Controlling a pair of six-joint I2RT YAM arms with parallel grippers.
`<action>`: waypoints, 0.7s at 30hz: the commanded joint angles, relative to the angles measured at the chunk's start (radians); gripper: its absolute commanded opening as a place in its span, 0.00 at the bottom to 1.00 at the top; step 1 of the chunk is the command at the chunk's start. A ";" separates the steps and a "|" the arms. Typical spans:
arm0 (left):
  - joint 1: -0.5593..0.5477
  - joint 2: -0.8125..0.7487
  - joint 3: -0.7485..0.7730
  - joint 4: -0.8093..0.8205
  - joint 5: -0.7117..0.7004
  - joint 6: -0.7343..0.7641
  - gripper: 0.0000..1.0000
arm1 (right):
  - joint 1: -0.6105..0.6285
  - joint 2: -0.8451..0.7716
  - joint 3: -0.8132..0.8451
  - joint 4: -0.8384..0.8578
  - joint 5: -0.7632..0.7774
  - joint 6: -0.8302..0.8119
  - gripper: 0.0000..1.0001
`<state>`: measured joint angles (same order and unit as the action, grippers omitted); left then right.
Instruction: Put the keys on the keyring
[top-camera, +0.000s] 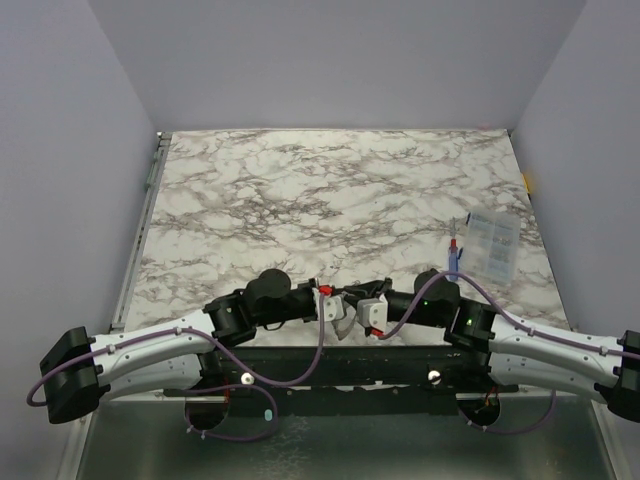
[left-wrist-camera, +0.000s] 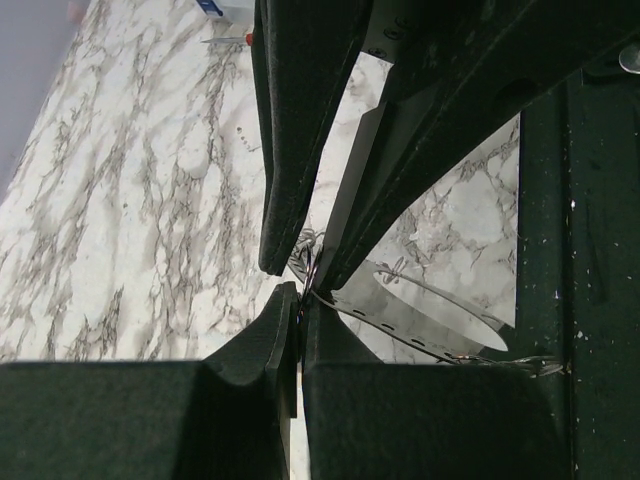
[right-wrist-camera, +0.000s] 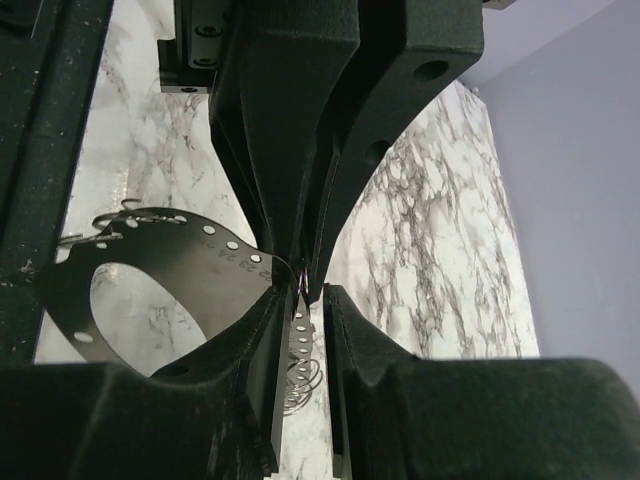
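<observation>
At 6 o'clock on the table (top-camera: 330, 190), the two pincers were found tip to tip. The left pincer (left-wrist-camera: 298, 305) was pressed fully closed. The right pincer (right-wrist-camera: 300, 300) was set narrow, and the keyring (right-wrist-camera: 306, 376) was seen in its gap, at 4 o'clock of the perforated grey disc (right-wrist-camera: 200, 248). A firm grip could not be confirmed.

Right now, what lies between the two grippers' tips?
The keyring and the edge of a perforated grey disc; left gripper and right gripper meet there. Both wrist views show it.
</observation>
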<state>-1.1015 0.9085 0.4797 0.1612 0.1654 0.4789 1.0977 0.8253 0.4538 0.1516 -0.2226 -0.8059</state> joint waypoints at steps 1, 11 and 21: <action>-0.004 0.006 0.039 0.007 -0.004 0.011 0.00 | 0.002 0.020 0.035 -0.011 0.011 -0.009 0.26; -0.006 0.016 0.049 -0.017 -0.008 0.014 0.00 | 0.002 0.055 0.043 -0.012 0.061 -0.012 0.24; -0.008 -0.010 0.055 -0.033 0.019 0.021 0.00 | 0.002 0.051 0.036 0.000 0.069 -0.019 0.00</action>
<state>-1.1015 0.9257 0.4862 0.1177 0.1459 0.4961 1.0985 0.8806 0.4641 0.1417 -0.1867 -0.8116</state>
